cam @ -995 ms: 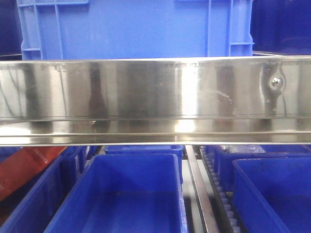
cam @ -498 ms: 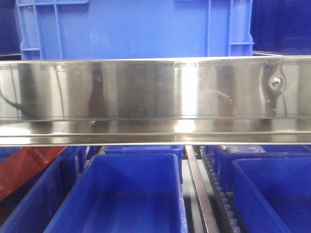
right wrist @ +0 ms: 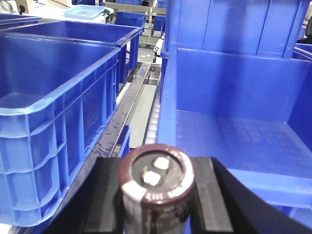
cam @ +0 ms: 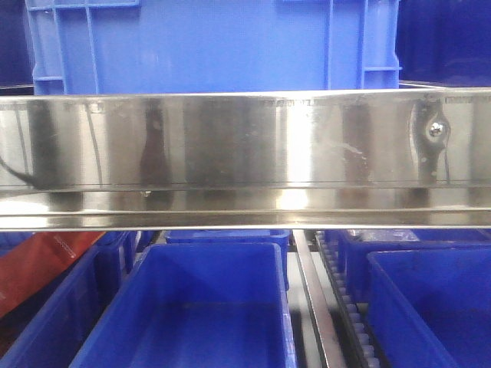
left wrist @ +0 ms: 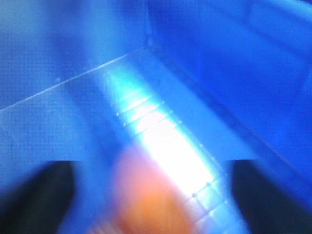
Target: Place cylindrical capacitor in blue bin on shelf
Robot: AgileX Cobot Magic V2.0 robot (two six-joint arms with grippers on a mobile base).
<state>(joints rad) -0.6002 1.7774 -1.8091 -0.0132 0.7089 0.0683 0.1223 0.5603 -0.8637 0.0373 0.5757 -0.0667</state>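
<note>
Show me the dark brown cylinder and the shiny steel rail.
Dark brown cylindrical capacitor [right wrist: 157,176]: right wrist view, its top face.
Shiny stainless-steel shelf rail [cam: 245,153]: front view, middle of its flat face.

One cylindrical capacitor [right wrist: 157,187], two pale terminals [right wrist: 161,163] on its top, one shiny steel shelf [cam: 245,216], one wide front rail [cam: 245,146], one large light-blue crate [cam: 215,46] above it, at least three blue bins [cam: 207,247] below, one roller track [cam: 349,307]

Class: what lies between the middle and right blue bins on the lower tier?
Front-facing view: a flat steel rail and a roller track run between the middle bin and right bin.
</note>
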